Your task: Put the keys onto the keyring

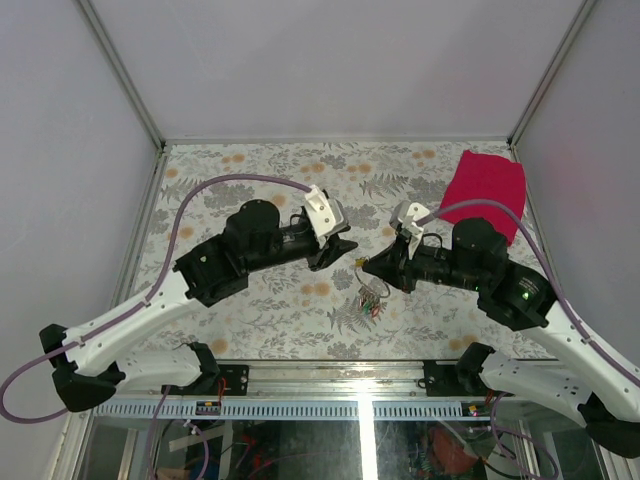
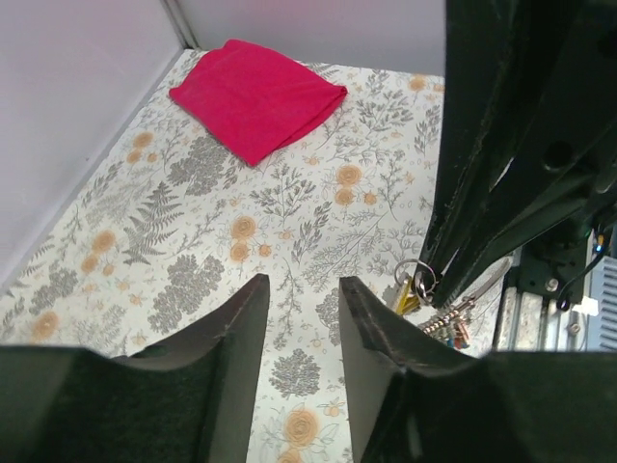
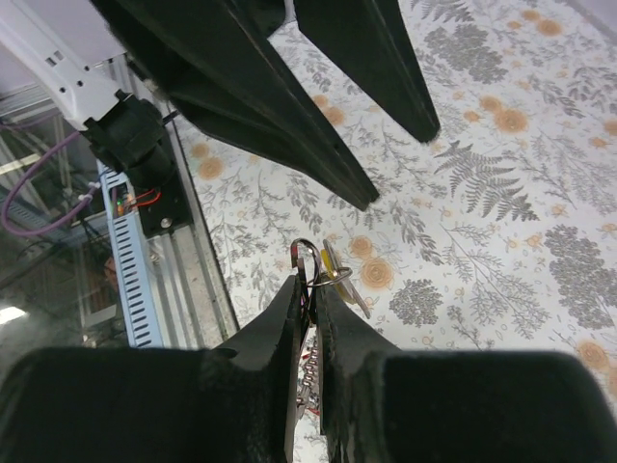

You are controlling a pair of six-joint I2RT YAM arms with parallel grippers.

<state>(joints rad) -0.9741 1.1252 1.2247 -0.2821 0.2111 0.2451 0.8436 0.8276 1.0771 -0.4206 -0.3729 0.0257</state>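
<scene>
Now, step: mid-handover at the ring, by my reading. Your right gripper has the keyring pinched at its tips, and your left gripper carries nothing.
Keyring position: lifted off the floral table near front centre, its upper arc poking out past the right fingertips.
Keys: the keys hang in a small bunch under the ring with a short chain. One yellow-headed key sits just beside the ring wire. You cannot tell from these views which keys are actually threaded on.
Left tool: released, its fingers apart, only tablecloth showing in the gap.
Right tool: clenched on the ring wire.
Left arm pose: reaching in from the left, forearm roughly level, fingertips aimed at the right gripper's tips, near them but apart.
Right arm pose: mirrored from the right, wrist angled inward, ring presented toward the left fingers.
Next move (judgement): you need a fine approach with the left tips to take a key head or the free side of the ring. The target is tiny, so align before closing.
Red cloth: far right corner, well apart, not involved.
</scene>
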